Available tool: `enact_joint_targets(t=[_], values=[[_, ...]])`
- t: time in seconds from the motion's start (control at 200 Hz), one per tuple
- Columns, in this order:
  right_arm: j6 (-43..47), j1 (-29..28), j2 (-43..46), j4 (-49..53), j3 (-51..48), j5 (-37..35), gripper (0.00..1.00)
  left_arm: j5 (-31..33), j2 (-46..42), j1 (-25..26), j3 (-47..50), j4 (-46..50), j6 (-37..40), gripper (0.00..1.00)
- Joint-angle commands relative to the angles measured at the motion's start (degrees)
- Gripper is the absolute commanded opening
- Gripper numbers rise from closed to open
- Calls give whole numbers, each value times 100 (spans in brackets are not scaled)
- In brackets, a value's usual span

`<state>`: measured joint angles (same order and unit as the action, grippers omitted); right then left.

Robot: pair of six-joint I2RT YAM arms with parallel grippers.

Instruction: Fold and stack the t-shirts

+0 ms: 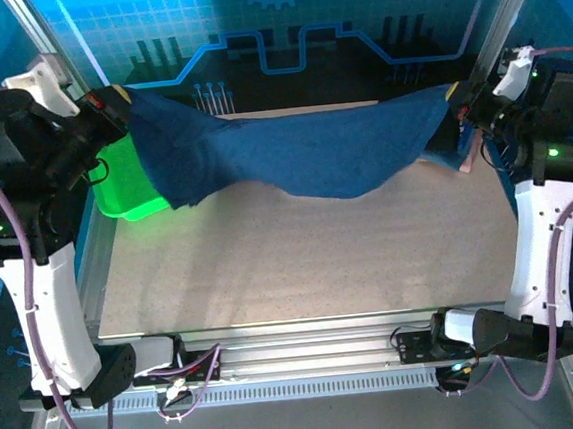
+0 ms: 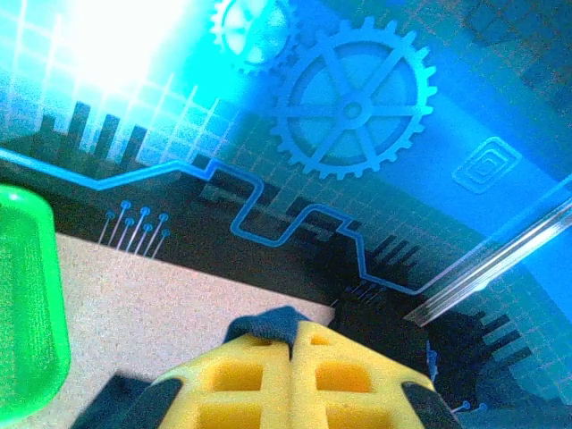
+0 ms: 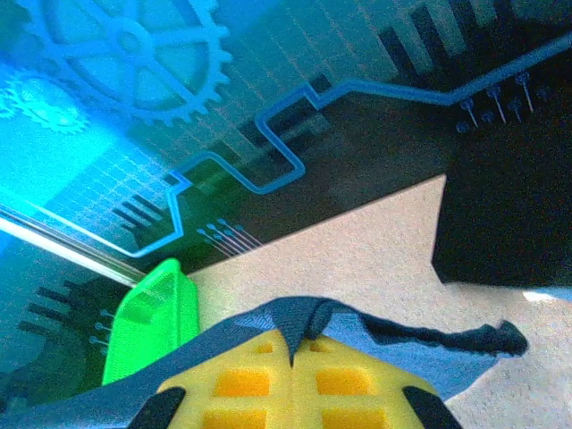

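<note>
The navy t-shirt (image 1: 301, 153) hangs stretched above the surface (image 1: 301, 263) between the left hand (image 2: 292, 335) and the right hand (image 3: 295, 344), each clamped on a thin pinch of hem; either pinch may slip, or the sagging left corner may snag the green basket (image 1: 129, 188).

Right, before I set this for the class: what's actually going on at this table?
Two robot arms hold one navy-blue t-shirt stretched between them in the air above the table. The left gripper is shut on one edge of the cloth, up by the green basket. The right gripper is shut on the opposite edge. The middle of the shirt sags towards the table. It is not yet laid flat or folded.
</note>
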<state>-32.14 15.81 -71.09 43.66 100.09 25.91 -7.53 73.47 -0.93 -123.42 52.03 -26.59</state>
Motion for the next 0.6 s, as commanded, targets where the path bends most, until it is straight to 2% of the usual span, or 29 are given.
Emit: enact_joint_targets(t=[0.0, 0.205, 0.44, 0.595], values=[[-65, 166, 272, 185, 532, 37, 0, -158, 193, -68, -686, -320, 271, 0], [-189, 225, 623, 566, 1305, -256, 0, -331, 339, -65, -1715, -589, 253, 0], [-537, 229, 1207, 1016, 1979, -972, 0, -452, -30, -65, -1818, -1026, 221, 0], [-523, 170, 1248, 1411, 2612, -1304, 0, -712, -183, -65, -1836, -1278, 117, 0]])
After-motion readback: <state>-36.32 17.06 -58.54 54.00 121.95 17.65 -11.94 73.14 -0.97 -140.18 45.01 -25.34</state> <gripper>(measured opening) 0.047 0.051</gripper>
